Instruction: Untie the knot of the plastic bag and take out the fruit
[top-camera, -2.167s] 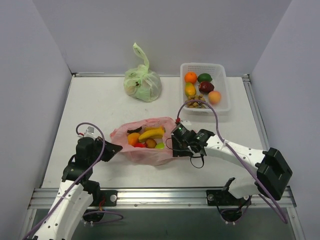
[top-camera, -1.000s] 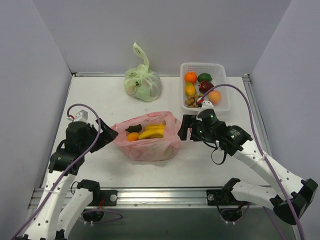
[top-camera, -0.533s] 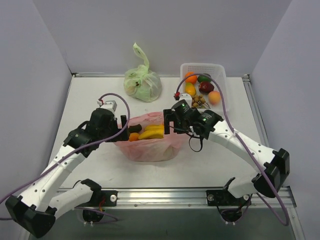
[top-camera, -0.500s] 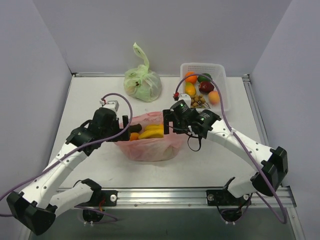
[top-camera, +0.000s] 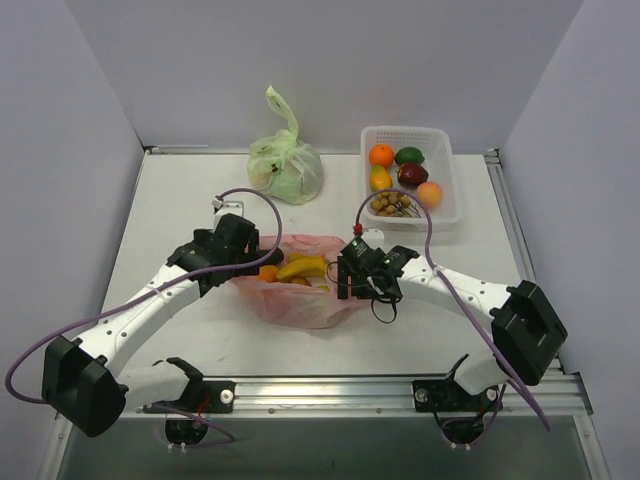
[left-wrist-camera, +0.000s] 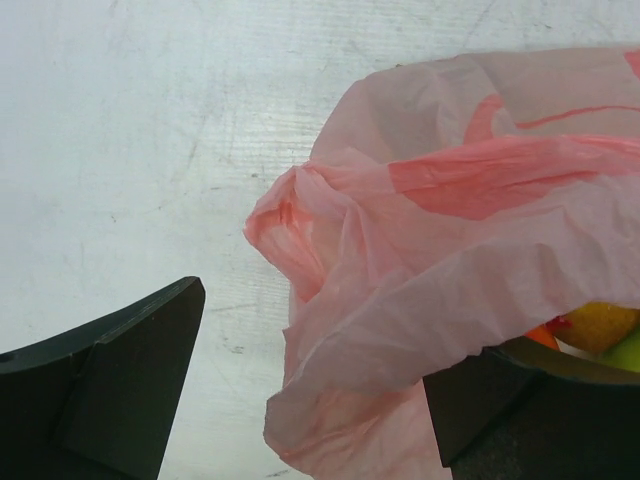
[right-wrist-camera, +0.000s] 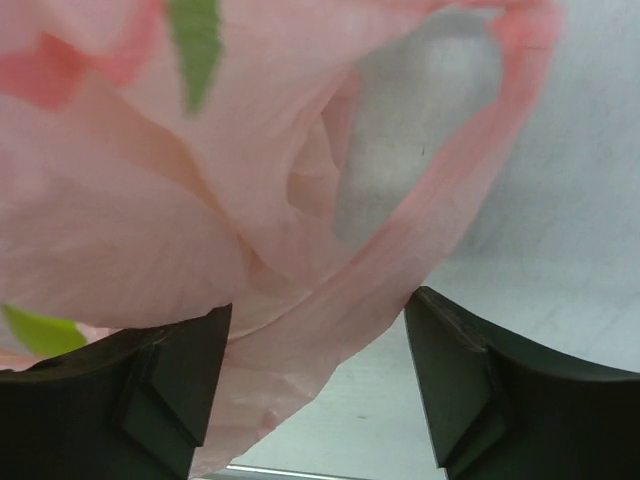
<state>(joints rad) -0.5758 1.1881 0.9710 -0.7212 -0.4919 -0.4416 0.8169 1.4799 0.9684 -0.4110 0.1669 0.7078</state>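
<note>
The pink plastic bag (top-camera: 300, 295) lies mid-table with its mouth open; no knot shows. Inside it lie fruit: a yellow banana bunch (top-camera: 303, 267) and an orange piece (top-camera: 268, 272). My left gripper (top-camera: 247, 262) sits at the bag's left rim, open, with a crumpled fold of pink plastic (left-wrist-camera: 340, 330) loose between its fingers (left-wrist-camera: 130, 380). Yellow and green fruit (left-wrist-camera: 602, 326) peek out beside its right finger. My right gripper (top-camera: 347, 281) is at the bag's right rim, open, with a pink handle loop (right-wrist-camera: 400, 280) hanging between its fingers (right-wrist-camera: 480, 390), not pinched.
A pale green tied bag (top-camera: 285, 168) stands at the back centre. A white basket (top-camera: 447, 185) holding several fruits stands at the back right. Grey walls close in the table on the left, right and back.
Both arms have closed in on the pink bag. The left gripper came from the left onto its left rim; the right gripper dropped from the bag's upper right to its right rim.
</note>
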